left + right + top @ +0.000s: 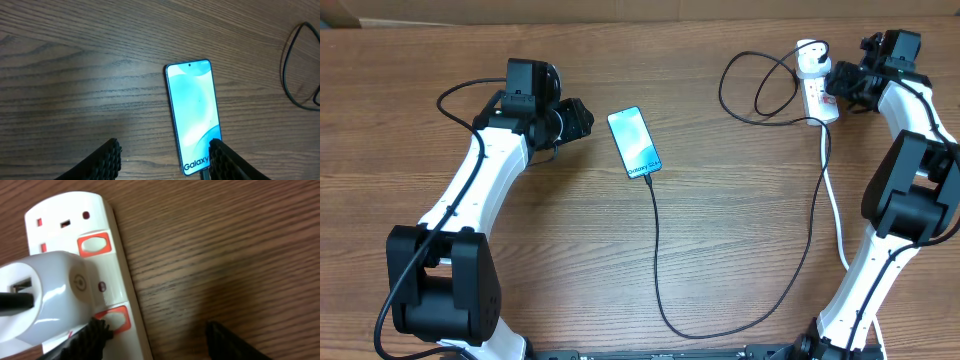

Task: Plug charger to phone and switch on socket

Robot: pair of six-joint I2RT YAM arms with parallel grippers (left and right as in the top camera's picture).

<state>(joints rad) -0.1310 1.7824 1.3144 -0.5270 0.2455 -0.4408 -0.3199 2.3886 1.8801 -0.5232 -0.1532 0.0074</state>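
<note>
Brown wooden table (720,230) carries everything. On it, left of centre, the phone (635,143) lies flat with its blue screen up and lit. The charger (656,250) reaches the lower end of the phone with its black cable, but the left wrist view cuts this end off, so I cannot tell if the tip sits fully in. From there the cable runs toward the near edge, bends, and climbs to the socket (819,98) at the far right. Its white adapter (50,295) is plugged into the socket, and the black cable loops over it.

The left gripper (165,147) hovers just beside the phone, jaws apart and holding nothing; one finger (225,160) covers the lower corner of the phone in its own view. The right gripper (157,330) is at the socket, jaws also apart with nothing held. One finger (95,332) hides part of the lower red switch (119,317); if it touches, I cannot tell. Another red switch (93,244) shows fully. Whether either is on is not clear. The white lead (832,200) leaves the socket toward the near edge.
</note>
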